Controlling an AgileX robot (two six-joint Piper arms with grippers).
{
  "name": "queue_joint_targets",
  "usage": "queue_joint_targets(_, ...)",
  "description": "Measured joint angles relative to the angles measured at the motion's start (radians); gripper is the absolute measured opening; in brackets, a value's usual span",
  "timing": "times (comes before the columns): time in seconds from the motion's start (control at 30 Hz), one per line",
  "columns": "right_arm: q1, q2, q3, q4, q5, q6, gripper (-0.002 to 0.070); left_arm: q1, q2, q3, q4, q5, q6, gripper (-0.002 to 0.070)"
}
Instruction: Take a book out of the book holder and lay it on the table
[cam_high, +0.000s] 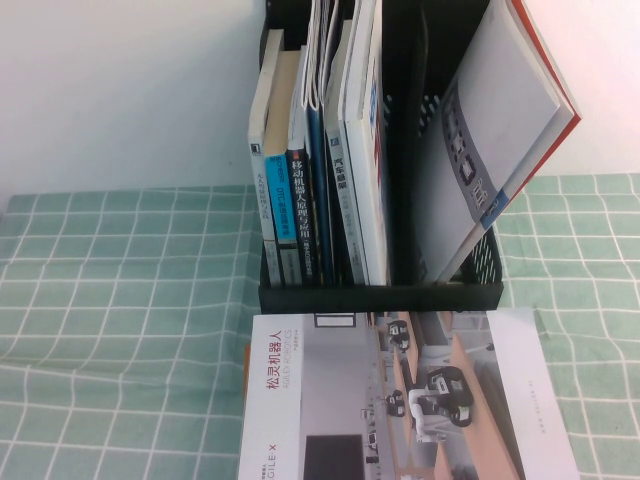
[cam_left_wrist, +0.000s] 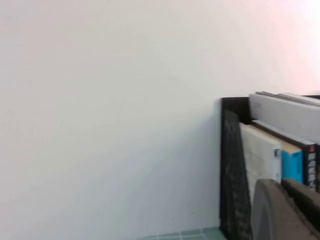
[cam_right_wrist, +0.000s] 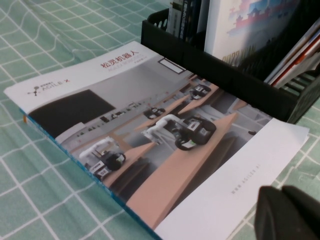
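Observation:
The book, a glossy booklet with a red Chinese title, "AGILEX" and photos of wheeled robots, lies flat on the green checked table just in front of the black book holder. It also shows in the right wrist view, with the holder behind it. My right gripper hovers just off the book's white edge, shut and empty. My left gripper is shut and empty, raised well in front of the holder, off to its left. Neither gripper shows in the high view.
A grey-covered book with an orange-red edge leans in the holder's right slot. Several other books stand in its left slots. A white wall rises behind the holder. Cloth lies open to the left and right of the book.

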Motion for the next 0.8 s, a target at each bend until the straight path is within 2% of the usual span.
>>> queue_joint_targets(0.17,0.000,0.000,0.000,0.000,0.000,0.000,-0.0002,0.060,-0.050,0.093,-0.024,0.006,-0.030,-0.0001)
queue_joint_targets(0.33,0.000,0.000,0.000,0.000,0.000,0.000,-0.0002,0.068,-0.054,0.210,-0.059,0.014,-0.128,-0.0001)
queue_joint_targets(0.47,0.000,0.000,0.000,0.000,0.000,0.000,-0.0002,0.068,-0.054,0.246,-0.062,0.024,-0.150,-0.0002)
queue_joint_targets(0.57,0.000,0.000,0.000,0.000,0.000,0.000,-0.0002,0.068,-0.054,0.246,-0.109,0.066,-0.067,-0.0001)
queue_joint_targets(0.7,0.000,0.000,0.000,0.000,0.000,0.000,-0.0002,0.082,-0.054,0.246,-0.294,0.154,0.137,-0.0001)
queue_joint_targets(0.8,0.000,0.000,0.000,0.000,0.000,0.000,-0.0002,0.095,-0.054,0.246,-0.376,0.235,0.193,-0.0001)
